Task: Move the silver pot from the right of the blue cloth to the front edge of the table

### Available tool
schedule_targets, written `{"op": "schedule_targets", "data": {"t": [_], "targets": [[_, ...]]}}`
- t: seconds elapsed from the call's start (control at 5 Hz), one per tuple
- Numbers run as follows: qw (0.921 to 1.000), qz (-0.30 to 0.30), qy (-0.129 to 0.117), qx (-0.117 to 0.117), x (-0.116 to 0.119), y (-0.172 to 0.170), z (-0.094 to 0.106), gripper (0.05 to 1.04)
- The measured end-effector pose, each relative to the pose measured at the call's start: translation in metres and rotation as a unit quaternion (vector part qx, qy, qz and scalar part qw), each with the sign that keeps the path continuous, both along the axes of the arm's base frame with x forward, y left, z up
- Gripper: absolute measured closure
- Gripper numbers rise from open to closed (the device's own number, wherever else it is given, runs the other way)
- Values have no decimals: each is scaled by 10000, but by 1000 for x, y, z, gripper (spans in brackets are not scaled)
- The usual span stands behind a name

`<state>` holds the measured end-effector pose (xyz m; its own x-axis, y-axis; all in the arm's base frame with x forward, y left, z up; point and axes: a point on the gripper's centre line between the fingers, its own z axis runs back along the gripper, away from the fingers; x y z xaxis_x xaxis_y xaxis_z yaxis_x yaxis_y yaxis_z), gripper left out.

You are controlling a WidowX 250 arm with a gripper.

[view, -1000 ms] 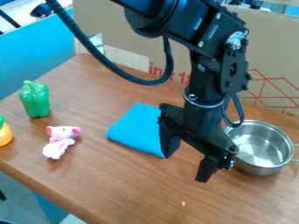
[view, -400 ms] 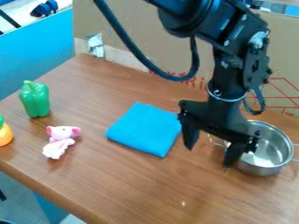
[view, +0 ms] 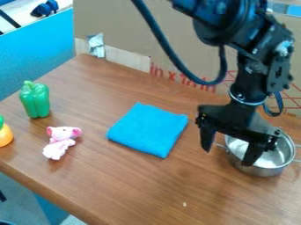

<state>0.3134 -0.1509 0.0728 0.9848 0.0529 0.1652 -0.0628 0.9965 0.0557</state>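
The black gripper (view: 228,154) hangs at the right over the near left side of a steel pot (view: 257,170). Its two fingers are spread wide, one left of the pot and one in front of the pot's opening, with nothing between them. Whether it touches the rim, I cannot tell. Left of the gripper, a folded blue cloth (view: 148,130) lies flat on the wooden table (view: 135,184).
A pink and white plush toy (view: 59,142) lies at the left, with a green pepper (view: 35,100) standing behind it. An orange toy (view: 5,132) sits at the left edge. Cardboard (view: 147,39) stands along the table's back.
The gripper has moved right, from beside and partly over the blue cloth to the pot, uncovering the whole cloth. The cloth, pot and toys have stayed put.
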Motion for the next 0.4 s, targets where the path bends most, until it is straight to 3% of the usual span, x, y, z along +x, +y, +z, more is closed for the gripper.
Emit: {"op": "schedule_targets", "data": {"t": [0.4], "targets": [[9937,1051,-228,320,13,-7,-9,78]]}}
